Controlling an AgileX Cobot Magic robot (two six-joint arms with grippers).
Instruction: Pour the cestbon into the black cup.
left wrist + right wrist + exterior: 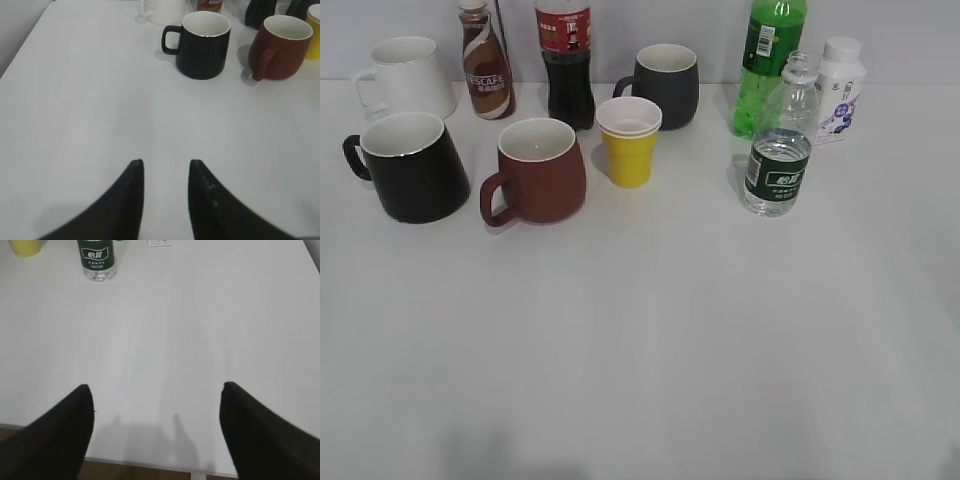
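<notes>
The cestbon [778,150], a clear ribbed bottle with a dark green label, stands upright at the right of the table, uncapped as far as I can tell. It shows at the top left of the right wrist view [97,260]. The black cup [410,165], glossy with a white inside, stands at the far left with its handle to the left; it shows in the left wrist view [202,44]. My left gripper [165,162] is partly closed and empty, well short of the cup. My right gripper [157,387] is wide open and empty near the table's front edge. Neither gripper shows in the exterior view.
A brown-red mug [538,170] stands next to the black cup. A yellow cup [629,140], dark grey mug [665,82], white mug [405,78], coffee bottle [485,62] and cola bottle [566,60] stand behind. A green soda bottle [768,55] and white milk bottle [839,88] stand behind the cestbon.
</notes>
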